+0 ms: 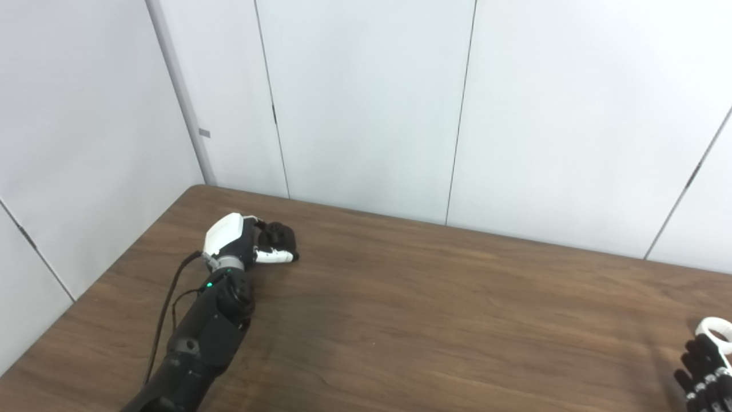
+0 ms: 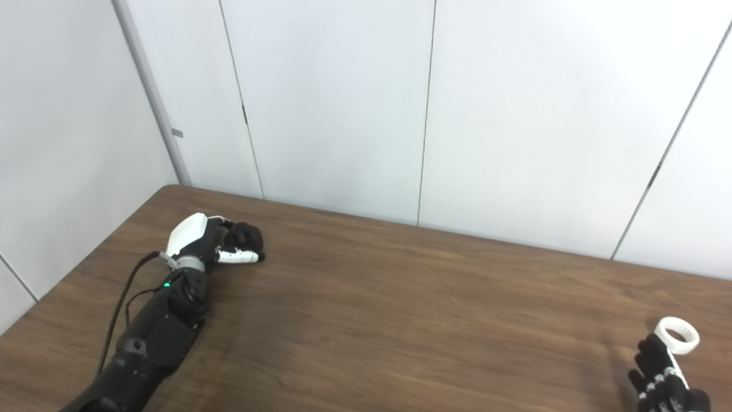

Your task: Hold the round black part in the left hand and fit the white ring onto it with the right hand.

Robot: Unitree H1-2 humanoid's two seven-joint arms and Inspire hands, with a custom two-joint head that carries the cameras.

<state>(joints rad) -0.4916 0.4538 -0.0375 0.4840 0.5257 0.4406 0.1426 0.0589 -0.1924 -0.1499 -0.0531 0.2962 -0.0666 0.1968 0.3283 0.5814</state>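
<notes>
Both robot hands closed: left robot hand (image 1: 246,243) on black part (image 1: 279,234), right robot hand (image 2: 663,372) on white ring (image 2: 677,335)

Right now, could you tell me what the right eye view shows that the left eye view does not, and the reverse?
Only the right eye view shows the whole white ring and most of the right hand, whose fingers hold the ring. Only the left eye view shows more of the wall on the left; there the ring is cut by the picture's right edge. Both show the left hand closed on the round black part, low over the brown table, far from the ring.
</notes>
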